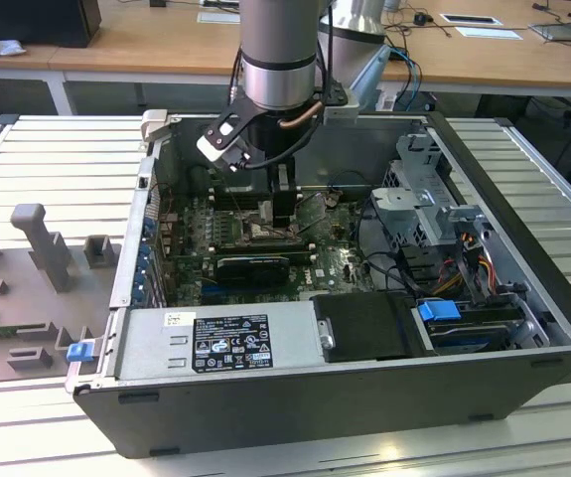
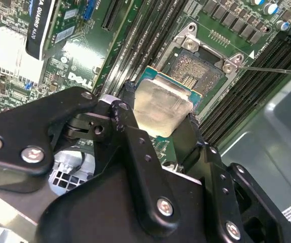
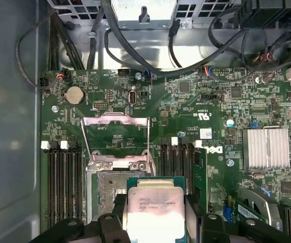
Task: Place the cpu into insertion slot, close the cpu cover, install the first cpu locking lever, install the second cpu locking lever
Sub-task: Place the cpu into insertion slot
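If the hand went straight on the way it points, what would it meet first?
Probably the open insertion slot, just ahead of the cpu the hand grips; depth is unclear.

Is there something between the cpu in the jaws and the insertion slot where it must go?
Nothing visible does. The gripper holds the cpu at the edge of the bare insertion slot, and the cpu cover is swung open, away from it.

Arm (image 1: 278, 50) pointing down, pincer (image 2: 160, 110) gripping cpu (image 3: 155, 207)

cpu (image 3: 155, 215) silvery-beige, green edge; motherboard (image 3: 211, 96) green; hand (image 2: 160, 115) black; cpu cover (image 3: 116, 120) silver
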Controlling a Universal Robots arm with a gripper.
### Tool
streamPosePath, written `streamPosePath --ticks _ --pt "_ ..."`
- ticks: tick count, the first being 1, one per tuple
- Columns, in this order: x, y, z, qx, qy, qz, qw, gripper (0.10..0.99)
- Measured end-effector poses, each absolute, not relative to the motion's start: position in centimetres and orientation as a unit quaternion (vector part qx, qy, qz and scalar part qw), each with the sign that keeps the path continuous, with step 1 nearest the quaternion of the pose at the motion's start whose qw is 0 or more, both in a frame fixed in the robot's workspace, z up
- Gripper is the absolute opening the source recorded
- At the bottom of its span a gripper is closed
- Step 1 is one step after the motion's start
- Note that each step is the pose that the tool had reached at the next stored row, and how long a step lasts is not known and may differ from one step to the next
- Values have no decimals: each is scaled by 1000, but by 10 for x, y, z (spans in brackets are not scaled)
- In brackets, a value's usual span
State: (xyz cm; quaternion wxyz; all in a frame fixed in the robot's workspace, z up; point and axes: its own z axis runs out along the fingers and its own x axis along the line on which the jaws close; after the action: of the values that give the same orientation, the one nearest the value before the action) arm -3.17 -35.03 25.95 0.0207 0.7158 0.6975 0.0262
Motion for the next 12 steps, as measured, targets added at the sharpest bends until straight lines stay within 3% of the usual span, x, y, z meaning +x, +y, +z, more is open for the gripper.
streamPosePath --ticks 12 --pt "-39 -324 234 707 706 27 21 537"
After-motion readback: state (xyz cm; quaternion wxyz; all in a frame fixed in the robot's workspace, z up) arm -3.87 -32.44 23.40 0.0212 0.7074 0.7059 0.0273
